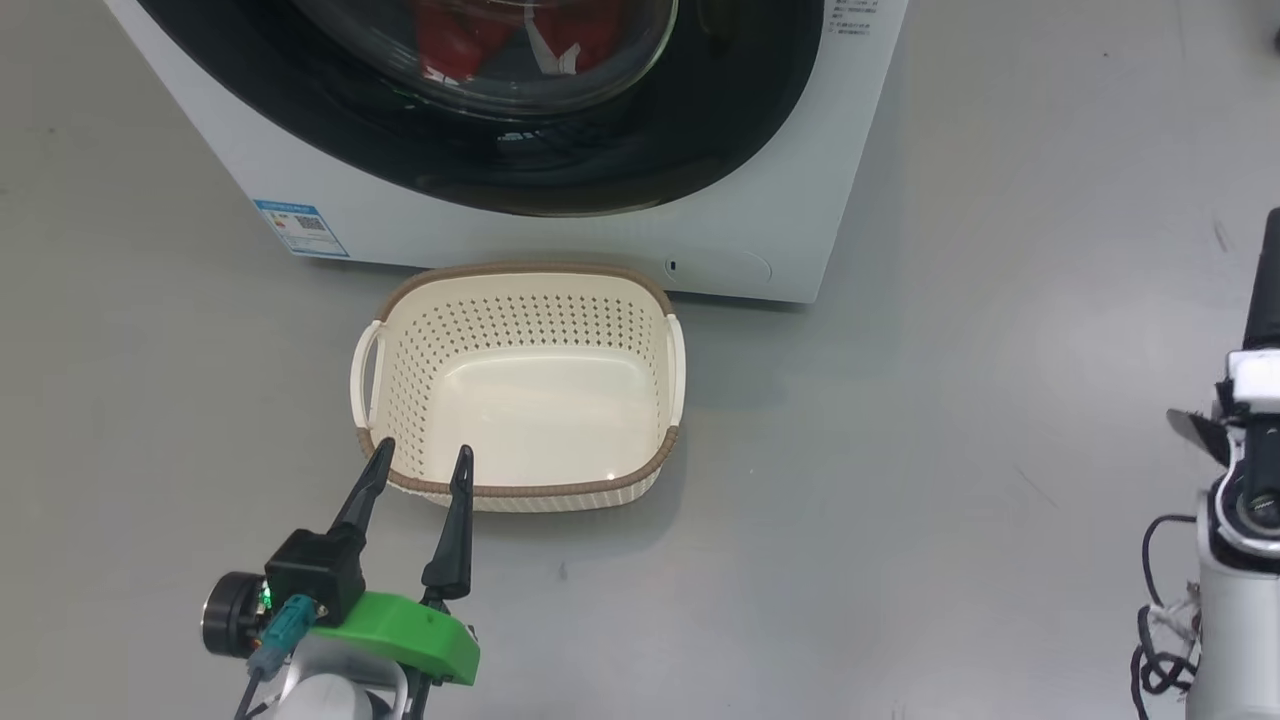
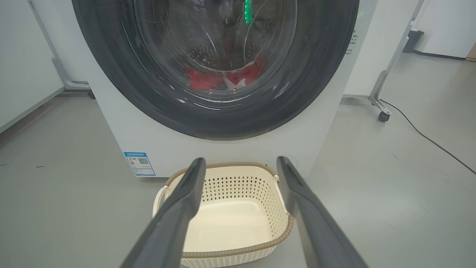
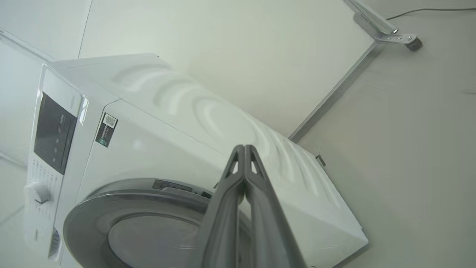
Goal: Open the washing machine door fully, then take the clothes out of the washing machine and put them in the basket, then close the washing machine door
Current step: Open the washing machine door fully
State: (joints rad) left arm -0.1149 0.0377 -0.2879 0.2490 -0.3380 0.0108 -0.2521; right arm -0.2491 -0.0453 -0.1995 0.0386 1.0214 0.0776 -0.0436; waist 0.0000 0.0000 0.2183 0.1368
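Plain grey floor (image 1: 950, 450), white panels on wheeled feet (image 2: 379, 108) behind. The washing machine (image 1: 450, 235) has its door (image 1: 720, 150) closed, with red clothes (image 1: 460, 40) behind the glass. The basket (image 1: 520, 492) sits right in front. The left gripper (image 1: 424, 452) is spread wide by the basket's near rim, holding nothing. The right gripper (image 3: 244, 149) is pinched together, empty.

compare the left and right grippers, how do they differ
The left gripper has its fingers spread; the right gripper has them pressed together. The left gripper is by the basket's near rim, facing the washing machine door; the right gripper points toward the washing machine's side. Both are empty.
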